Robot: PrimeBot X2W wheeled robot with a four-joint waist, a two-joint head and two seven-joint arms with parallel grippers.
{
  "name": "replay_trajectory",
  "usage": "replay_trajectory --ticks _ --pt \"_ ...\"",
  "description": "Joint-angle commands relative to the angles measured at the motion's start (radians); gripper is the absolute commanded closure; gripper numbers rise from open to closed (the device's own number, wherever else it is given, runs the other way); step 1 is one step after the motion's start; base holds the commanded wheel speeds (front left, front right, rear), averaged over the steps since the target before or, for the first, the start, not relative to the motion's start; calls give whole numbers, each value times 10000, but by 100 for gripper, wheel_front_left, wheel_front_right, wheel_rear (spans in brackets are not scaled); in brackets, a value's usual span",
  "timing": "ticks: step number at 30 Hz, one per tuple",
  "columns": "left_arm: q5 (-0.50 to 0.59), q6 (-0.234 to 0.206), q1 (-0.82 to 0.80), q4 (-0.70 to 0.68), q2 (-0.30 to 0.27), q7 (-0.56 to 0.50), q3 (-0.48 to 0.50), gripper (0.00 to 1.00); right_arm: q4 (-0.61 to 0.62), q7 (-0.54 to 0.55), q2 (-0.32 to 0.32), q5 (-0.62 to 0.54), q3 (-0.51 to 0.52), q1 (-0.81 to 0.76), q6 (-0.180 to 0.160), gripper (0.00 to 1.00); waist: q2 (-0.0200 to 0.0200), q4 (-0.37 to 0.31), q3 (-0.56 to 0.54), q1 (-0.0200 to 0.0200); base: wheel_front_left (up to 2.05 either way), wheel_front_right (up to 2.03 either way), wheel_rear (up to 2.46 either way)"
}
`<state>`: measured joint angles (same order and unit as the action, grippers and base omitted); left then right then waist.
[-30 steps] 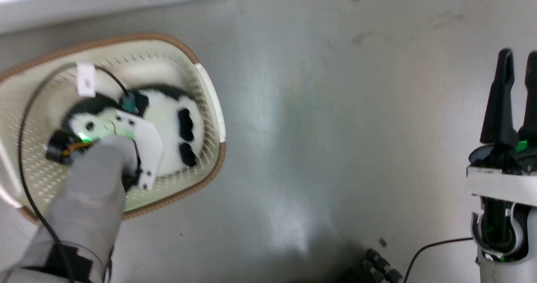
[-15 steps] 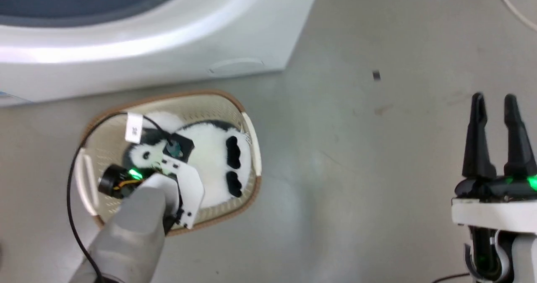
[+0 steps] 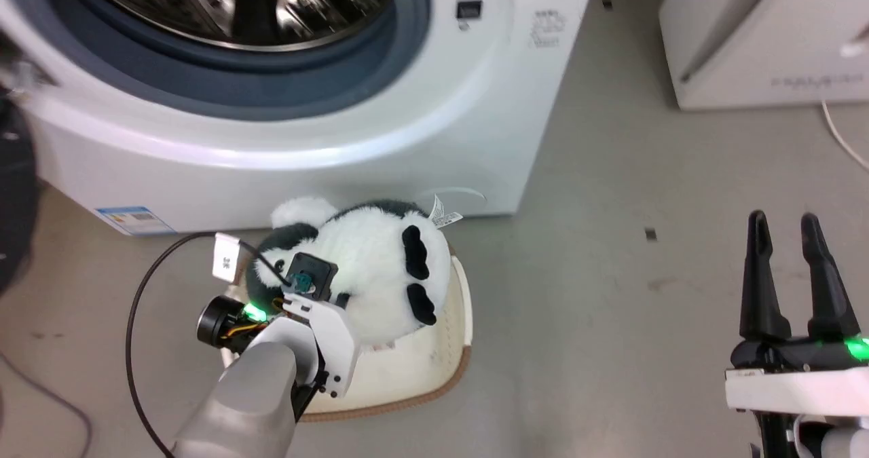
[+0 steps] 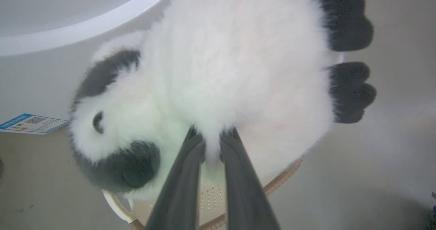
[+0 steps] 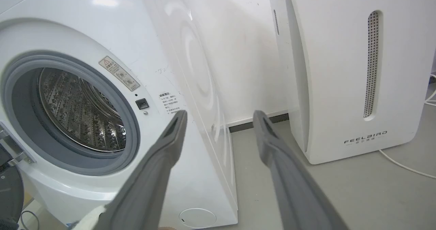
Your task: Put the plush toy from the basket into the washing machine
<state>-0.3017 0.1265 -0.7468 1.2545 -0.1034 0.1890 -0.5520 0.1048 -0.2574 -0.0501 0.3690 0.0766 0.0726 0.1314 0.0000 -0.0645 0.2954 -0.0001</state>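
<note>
White-furred, the panda plush (image 3: 370,268), down in the cream basket (image 3: 414,370) a second ago, now hangs just above it, pinched by the left gripper (image 4: 212,146), so loading the open washing machine (image 3: 421,125) comes next; the right gripper (image 3: 784,224) gapes idle.

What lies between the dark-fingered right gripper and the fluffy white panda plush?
Head view: grey floor, bare but for a dark speck, between right gripper and plush.

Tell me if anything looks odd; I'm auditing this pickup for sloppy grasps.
The left gripper pinches only a thin tuft of fur on the panda plush, a slim hold for a bulky toy above the cream basket. Nothing else stands out.
</note>
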Motion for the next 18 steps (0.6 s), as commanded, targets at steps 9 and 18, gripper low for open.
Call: replay_trajectory --ticks 9,18 --pt "-266 -697 833 -1804 5 721 508 100 -26 -44 -1 -158 98 -765 -7 0 0 857 -1428 1 0 0 0" --pt "106 -1687 2094 -5270 -475 726 1610 100 61 -44 -1 -197 94 -949 -7 0 0 913 -1570 1 0 0 0"
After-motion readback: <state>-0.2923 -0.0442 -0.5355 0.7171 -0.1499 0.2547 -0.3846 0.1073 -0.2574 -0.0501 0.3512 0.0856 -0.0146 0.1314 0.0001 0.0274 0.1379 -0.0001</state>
